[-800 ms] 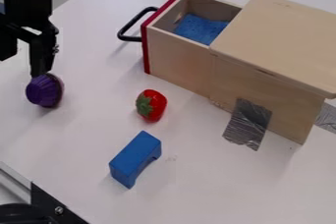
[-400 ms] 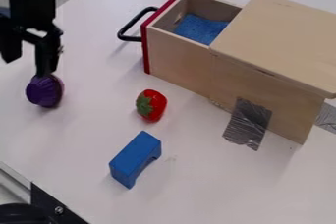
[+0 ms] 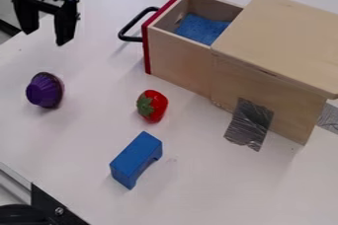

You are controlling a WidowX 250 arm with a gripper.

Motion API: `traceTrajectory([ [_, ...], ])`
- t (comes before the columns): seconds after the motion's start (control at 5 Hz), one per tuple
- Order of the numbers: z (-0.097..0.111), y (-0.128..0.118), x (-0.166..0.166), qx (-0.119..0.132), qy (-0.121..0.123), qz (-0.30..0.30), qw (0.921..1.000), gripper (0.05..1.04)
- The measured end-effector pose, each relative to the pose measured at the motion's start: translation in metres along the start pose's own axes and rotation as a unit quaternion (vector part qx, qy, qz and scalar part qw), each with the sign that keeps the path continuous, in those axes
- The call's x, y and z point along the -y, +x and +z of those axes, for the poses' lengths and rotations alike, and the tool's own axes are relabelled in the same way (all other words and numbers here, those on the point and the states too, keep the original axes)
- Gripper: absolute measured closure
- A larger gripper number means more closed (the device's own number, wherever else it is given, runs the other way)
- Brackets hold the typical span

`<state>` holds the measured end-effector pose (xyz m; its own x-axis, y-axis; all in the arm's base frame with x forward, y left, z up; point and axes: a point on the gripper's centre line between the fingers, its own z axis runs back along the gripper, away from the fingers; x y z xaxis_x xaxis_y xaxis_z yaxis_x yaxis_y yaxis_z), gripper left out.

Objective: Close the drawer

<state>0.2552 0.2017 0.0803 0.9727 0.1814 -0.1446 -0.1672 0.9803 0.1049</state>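
Drawer open, pincer hanging empty near the desk's far left edge

Nearest me on the desk, towards its near left edge, a blue arch-shaped block stands on its two feet. Past it, a strip of silver tape runs from the side of the wooden box down onto the desk top. I take it as an anchor, there so that a push on the drawer won't shove the whole box.

A toy strawberry lies beside the box. Farther towards the desk's left side, a purple ridged toy is tipped over. Both look to be out of the drawer's sliding path, so I can leave them where they are.

The drawer, my task's thing, juts from the box towards the desk's far left edge, with a blue cloth-like piece inside. The cloth seems to sit low enough to pass under the box's top. The drawer's red front and black looped handle face my arm's side.

Farthest left, the pincer hangs with its fingers spread, gripping nothing and apart from the handle. That side suits a push, which needs no grip: I judge the next move is to line up with the red front and press it towards the box, keeping straight so the drawer doesn't jam.
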Motion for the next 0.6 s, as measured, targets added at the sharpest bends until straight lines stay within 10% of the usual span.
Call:
traceTrajectory([
  [0.6, -0.017, 0.041, 0.014, -0.010, -0.019, -0.014, 0.9997, 0.083],
])
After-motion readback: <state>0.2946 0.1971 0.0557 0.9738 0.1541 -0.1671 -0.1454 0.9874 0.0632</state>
